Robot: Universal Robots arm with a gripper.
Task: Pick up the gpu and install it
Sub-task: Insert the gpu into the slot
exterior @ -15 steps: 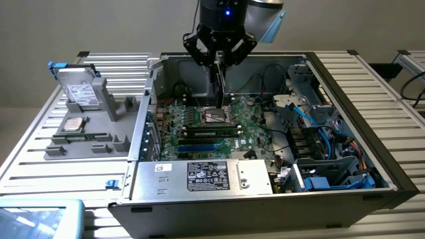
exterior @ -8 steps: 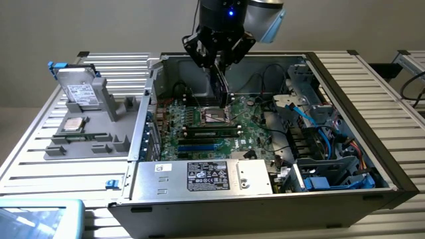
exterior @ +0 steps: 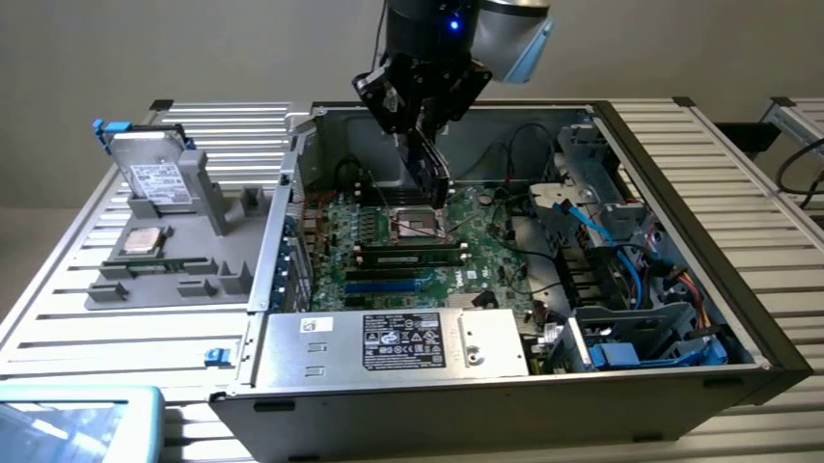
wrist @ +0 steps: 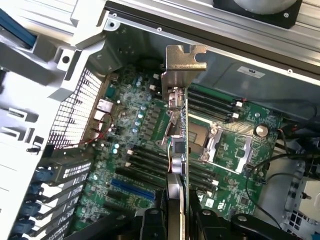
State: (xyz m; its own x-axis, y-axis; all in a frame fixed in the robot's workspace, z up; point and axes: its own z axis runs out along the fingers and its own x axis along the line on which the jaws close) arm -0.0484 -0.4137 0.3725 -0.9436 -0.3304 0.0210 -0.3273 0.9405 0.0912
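Progress: we found the card (exterior: 431,174) already lifted and hanging on edge over the board (exterior: 489,260) – pickup done, seating in a slot not yet done.
Gripper: the gripper (exterior: 419,133) was clamped on the card's upper edge.
Card: inside the case (exterior: 515,386), above the board, with its metal bracket (wrist: 186,62) in the air.
Case: it held the board, memory sticks (exterior: 412,253) and a power supply (exterior: 386,342).
Tray: the tray (exterior: 168,289) – on the exterior view's left – carried an upright hard drive (exterior: 157,178).

Room stood open above the motherboard (exterior: 487,241) around the gpu (exterior: 429,174); cables (exterior: 618,256) and the power supply (exterior: 386,342) crowded the case's sides.
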